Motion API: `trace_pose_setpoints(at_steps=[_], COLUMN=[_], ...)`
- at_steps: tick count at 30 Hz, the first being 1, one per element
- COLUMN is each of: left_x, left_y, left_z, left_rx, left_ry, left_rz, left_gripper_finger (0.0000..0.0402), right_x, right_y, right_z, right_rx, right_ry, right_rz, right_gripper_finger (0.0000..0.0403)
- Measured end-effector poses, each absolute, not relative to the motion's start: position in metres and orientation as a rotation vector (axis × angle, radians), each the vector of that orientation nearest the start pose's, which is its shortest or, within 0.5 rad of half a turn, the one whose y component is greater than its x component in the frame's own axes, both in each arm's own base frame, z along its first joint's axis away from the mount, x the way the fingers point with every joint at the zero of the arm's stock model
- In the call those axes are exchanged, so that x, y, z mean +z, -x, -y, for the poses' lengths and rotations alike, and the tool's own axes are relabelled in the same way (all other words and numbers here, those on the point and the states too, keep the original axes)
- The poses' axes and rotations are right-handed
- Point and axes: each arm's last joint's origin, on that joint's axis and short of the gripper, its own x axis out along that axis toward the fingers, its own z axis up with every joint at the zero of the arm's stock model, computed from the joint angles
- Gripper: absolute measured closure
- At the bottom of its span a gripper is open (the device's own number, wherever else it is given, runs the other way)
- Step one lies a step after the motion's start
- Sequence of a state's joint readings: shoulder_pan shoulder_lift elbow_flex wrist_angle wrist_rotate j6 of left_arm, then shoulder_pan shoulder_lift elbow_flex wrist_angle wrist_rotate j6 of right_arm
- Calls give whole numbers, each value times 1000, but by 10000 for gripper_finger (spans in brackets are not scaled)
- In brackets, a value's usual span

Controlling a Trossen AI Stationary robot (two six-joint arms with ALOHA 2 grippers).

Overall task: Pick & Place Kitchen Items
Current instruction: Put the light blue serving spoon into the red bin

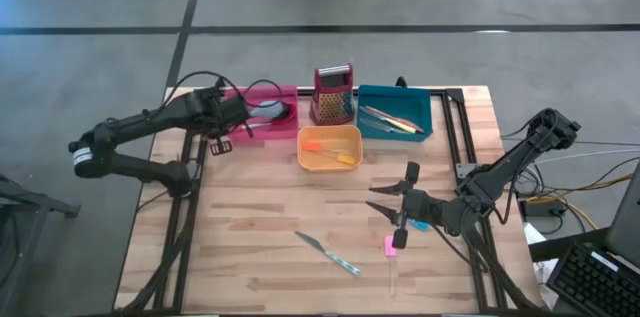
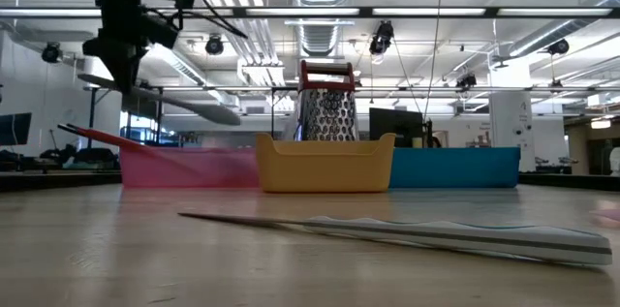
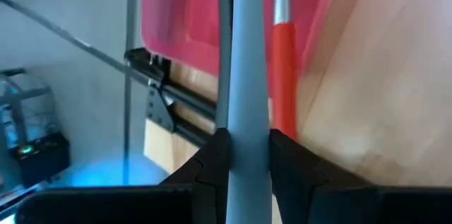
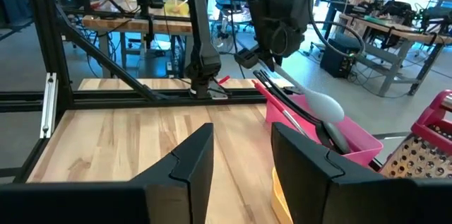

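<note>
My left gripper (image 1: 238,117) hangs over the left end of the pink tray (image 1: 286,91) and is shut on a long grey spoon (image 2: 170,101). The spoon's pale bowl (image 4: 322,104) is above the tray. A red-handled utensil (image 3: 282,47) and dark utensils (image 4: 332,136) lie in that tray. My right gripper (image 1: 398,204) stands open above the table's right half, with nothing between its fingers (image 4: 191,160). Below and near it lie a slim knife (image 1: 328,254), a pink piece (image 1: 390,245) and a blue piece (image 1: 420,225). My left gripper pinches the grey spoon's handle (image 3: 247,128) between its two fingers (image 3: 212,157). The fingers slant down from the table's left side, and the handle runs on forward from between them. The spoon is lifted clear and tilts down toward its bowl, above the pink tray.
A yellow-orange tray (image 1: 330,162) with orange pieces stands at the middle. Behind it are the red box grater (image 1: 333,94) and a teal tray (image 1: 420,102) with several utensils. Black frame bars (image 1: 462,127) run along the table's right side. Bare wood lies front left.
</note>
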State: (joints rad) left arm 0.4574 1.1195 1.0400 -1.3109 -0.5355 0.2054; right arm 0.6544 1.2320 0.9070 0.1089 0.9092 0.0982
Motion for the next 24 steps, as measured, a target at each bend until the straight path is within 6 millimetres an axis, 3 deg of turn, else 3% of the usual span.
trace_pose_setpoints(at_steps=[15,24], left_x=[244,222], left_y=[-127,-130], left_z=[-131,-144], left_rx=[623,614], left_ry=[-93,-52], left_rz=[-1632,-1673], left_gripper_finger=[323,315], right_x=[313,313], right_y=[-226,-226], right_z=[-144,-144], right_rx=[-261,-261], right_ry=[53,56], right_rz=[-141,-141], right_gripper_finger=[227,208])
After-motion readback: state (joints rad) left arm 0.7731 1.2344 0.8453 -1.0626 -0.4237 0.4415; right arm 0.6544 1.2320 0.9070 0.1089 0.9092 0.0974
